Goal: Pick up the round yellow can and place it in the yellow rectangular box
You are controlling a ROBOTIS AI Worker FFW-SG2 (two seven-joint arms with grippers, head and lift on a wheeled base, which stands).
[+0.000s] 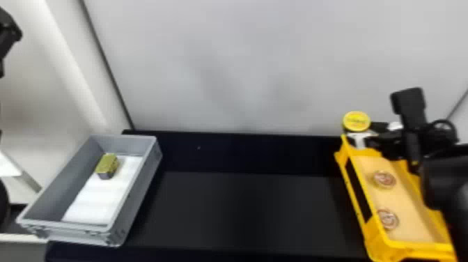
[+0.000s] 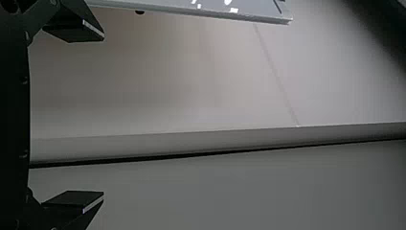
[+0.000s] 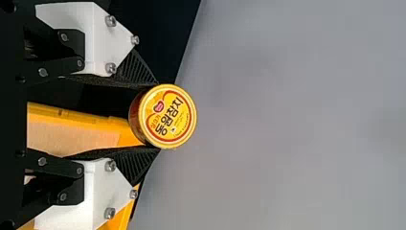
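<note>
At the far end of the yellow box (image 1: 355, 195), my right gripper (image 1: 364, 130) holds the round yellow can (image 1: 356, 121) above the box's far rim. In the right wrist view the right gripper (image 3: 152, 117) is shut on the can (image 3: 167, 116), its lid facing the camera and a fingertip at either side. My left arm (image 1: 7, 35) is parked at the far left edge in the head view; in the left wrist view the left gripper (image 2: 103, 116) stands open with nothing between its widely parted fingers.
Two round cans (image 1: 384, 179) lie inside the yellow box on its tan bottom. A grey bin (image 1: 139, 188) at the left holds a small yellow-topped block (image 1: 107, 166) and white sheets. Between them runs the black table (image 1: 243, 209), with a pale wall behind.
</note>
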